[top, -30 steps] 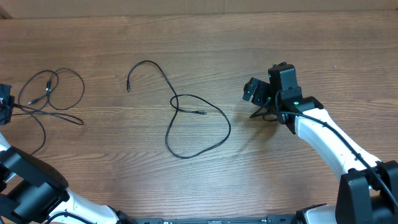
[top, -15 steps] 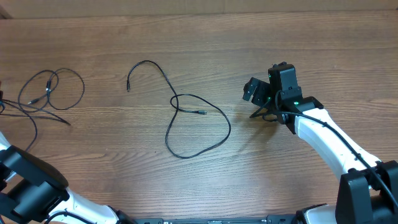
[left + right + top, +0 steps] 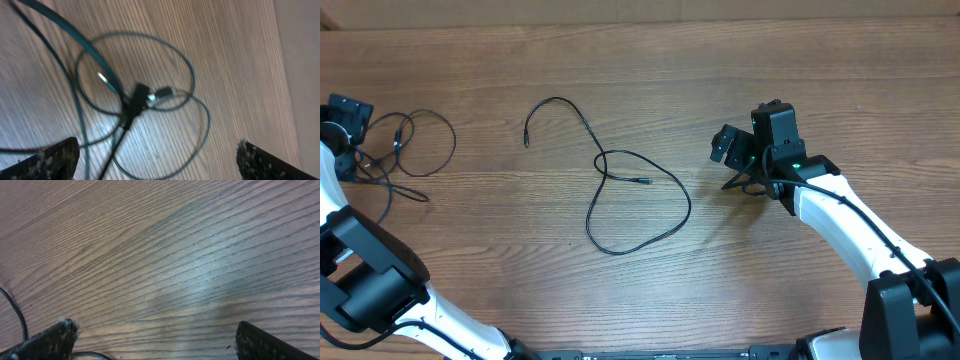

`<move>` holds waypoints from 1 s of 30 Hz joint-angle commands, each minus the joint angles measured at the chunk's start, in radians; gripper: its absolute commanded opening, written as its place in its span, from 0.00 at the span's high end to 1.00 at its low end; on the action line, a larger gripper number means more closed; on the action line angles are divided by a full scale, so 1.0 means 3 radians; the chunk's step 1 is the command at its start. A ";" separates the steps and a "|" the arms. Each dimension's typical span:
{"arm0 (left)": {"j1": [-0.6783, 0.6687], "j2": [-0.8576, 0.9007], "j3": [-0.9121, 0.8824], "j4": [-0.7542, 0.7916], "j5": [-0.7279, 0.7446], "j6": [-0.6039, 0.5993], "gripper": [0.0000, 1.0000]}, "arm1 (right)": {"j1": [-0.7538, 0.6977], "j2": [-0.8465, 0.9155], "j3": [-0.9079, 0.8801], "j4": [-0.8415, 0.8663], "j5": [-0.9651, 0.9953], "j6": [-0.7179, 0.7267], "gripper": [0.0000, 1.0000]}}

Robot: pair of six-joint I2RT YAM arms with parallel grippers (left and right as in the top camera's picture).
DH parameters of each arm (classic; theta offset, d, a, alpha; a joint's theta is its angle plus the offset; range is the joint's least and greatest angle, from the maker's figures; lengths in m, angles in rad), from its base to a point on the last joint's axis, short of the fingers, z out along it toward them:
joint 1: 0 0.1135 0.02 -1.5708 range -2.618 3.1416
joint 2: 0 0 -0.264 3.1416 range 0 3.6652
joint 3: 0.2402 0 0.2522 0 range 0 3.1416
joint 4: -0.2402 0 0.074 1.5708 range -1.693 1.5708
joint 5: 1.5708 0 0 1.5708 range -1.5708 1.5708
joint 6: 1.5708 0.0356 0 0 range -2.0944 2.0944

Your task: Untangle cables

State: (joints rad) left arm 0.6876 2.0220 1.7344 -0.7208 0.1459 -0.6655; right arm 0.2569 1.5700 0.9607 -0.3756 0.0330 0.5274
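My left hand sits at the far upper left of the overhead view, right over a tangle of cables that spreads from the left edge across the wooden worktop. From my left wrist, the fingertips show in the two bottom corners of the frame, well apart, with nothing pinched between them. Above them the tangle lies flat on the wood. Its thin dark loops overlap, and two small plug ends meet near the centre of the frame. One strand runs down from the plugs and out of the bottom edge between my fingertips. Another, blurred, crosses the upper left corner. I cannot tell how many cords make up this knot.

A second cable lies by itself in the middle of the overhead view, well apart from the tangle. It starts at a small end in the upper middle-left, arcs over, crosses itself twice and opens into a wide loop below, with its other plug inside that loop.

My right hand is right of centre, near that loop but not touching it. In my right wrist view its fingertips sit in the bottom corners, spread wide over bare wood and holding nothing. A thin black cord curves through the lower left corner.
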 commanded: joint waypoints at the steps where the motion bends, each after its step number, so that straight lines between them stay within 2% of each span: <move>1: -0.0013 -0.0009 0.0057 -0.0057 0.0376 0.0114 0.01 | 0.0009 -0.0003 0.0004 0.0020 0.0034 0.0008 0.00; 7: -0.0060 -0.0034 0.0061 -0.0292 0.0298 0.0149 0.00 | 0.0009 -0.0003 0.0004 0.0020 0.0034 0.0008 0.00; 17: -0.0060 -0.0720 0.0175 -0.0373 -0.0481 0.0175 0.00 | 0.0009 -0.0003 0.0004 0.0020 0.0034 0.0006 0.00; 24: -0.0079 -0.1167 0.0175 -0.0384 -0.0456 0.0174 0.01 | 0.0009 -0.0003 0.0004 0.0022 0.0034 0.0008 0.00; 25: -0.0086 -0.1189 0.0175 -0.0399 -0.0407 0.0175 0.04 | 0.0009 -0.0003 0.0004 0.0022 0.0034 0.0008 0.00; 27: -0.0107 -0.1203 0.0175 -0.0476 -0.0266 0.0175 0.18 | 0.0009 -0.0003 0.0004 0.0022 0.0034 0.0008 0.00; 30: -0.0144 -0.1176 0.0174 -0.0685 -0.0161 0.0177 0.50 | 0.0009 -0.0003 0.0004 0.0022 0.0034 0.0008 0.00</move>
State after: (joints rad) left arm 0.6651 1.6493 1.7805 -0.8799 0.0505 -0.6216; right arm 0.2569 1.5700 0.9607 -0.3756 0.0334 0.5274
